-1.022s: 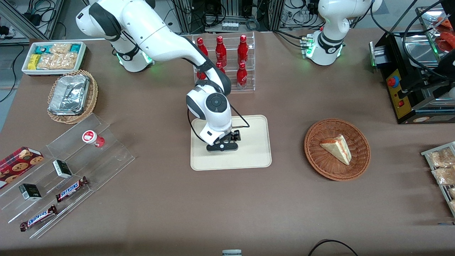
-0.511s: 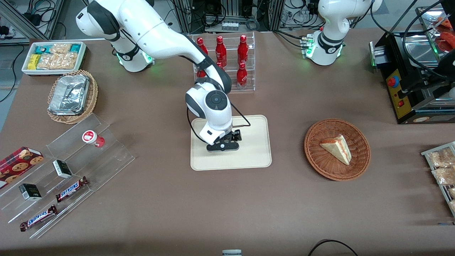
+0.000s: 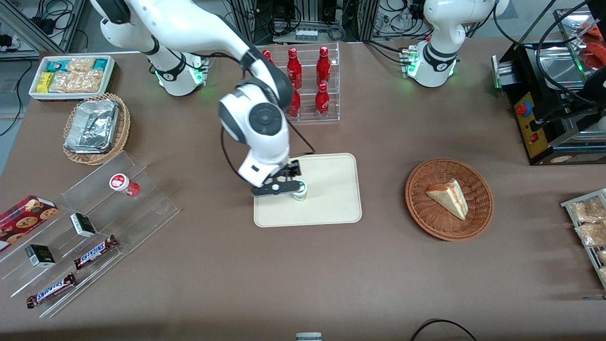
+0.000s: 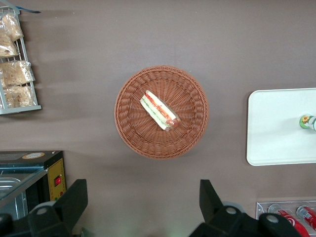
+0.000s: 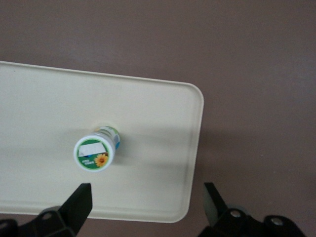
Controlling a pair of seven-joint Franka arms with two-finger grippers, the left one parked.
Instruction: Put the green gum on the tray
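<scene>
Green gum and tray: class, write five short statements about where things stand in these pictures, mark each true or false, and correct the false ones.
1. The green gum stands upright on the tray. True.
2. The gripper is shut on the green gum. False: it is open, above the tray, clear of the bottle.
3. The wicker basket holds a sandwich. True.
4. The red-lidded bottle is on the tray too. False: it sits on the clear stepped shelf.
5. The tray lies nearer the front camera than the cola bottles. True.
</scene>
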